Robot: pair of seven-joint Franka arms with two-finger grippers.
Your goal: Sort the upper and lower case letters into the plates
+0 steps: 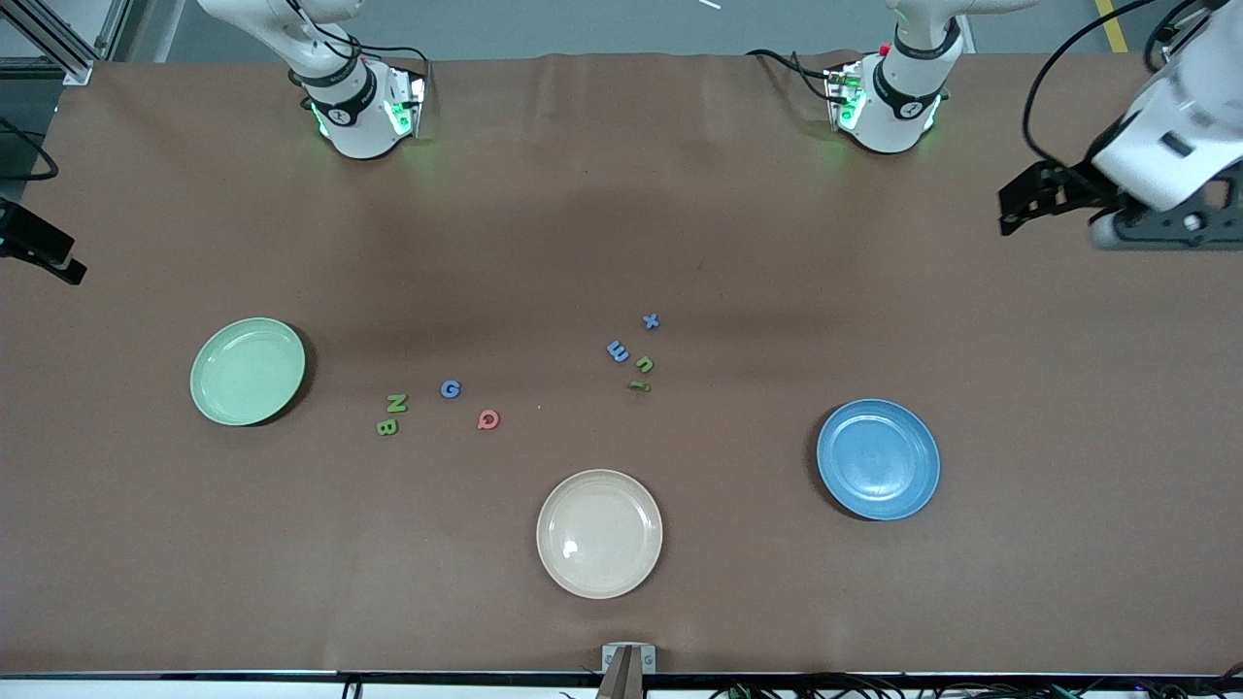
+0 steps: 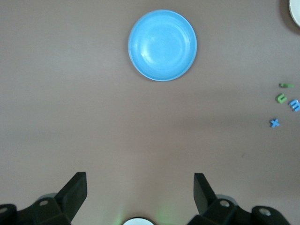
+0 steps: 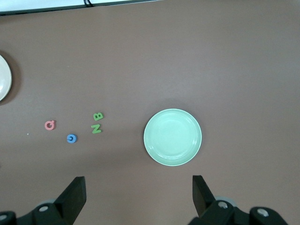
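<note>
The mint green plate (image 1: 248,371) lies toward the right arm's end and the blue plate (image 1: 878,458) toward the left arm's end; both are empty. Between them lie a green N (image 1: 396,402), a green B (image 1: 386,426), a blue G (image 1: 450,388) and a red Q (image 1: 488,419), and a second group: a blue x (image 1: 651,321), a blue m (image 1: 618,350) and two small green letters (image 1: 644,364). My left gripper (image 2: 139,185) is open and empty, high over bare table by the blue plate (image 2: 162,45). My right gripper (image 3: 138,187) is open and empty, high by the mint plate (image 3: 172,137).
A cream-beige plate (image 1: 599,533) lies empty, nearer the front camera than the letters. The brown table cover (image 1: 621,214) is bare around the arm bases. The left gripper (image 1: 1010,212) and the right gripper (image 1: 63,264) hang at the table's two ends.
</note>
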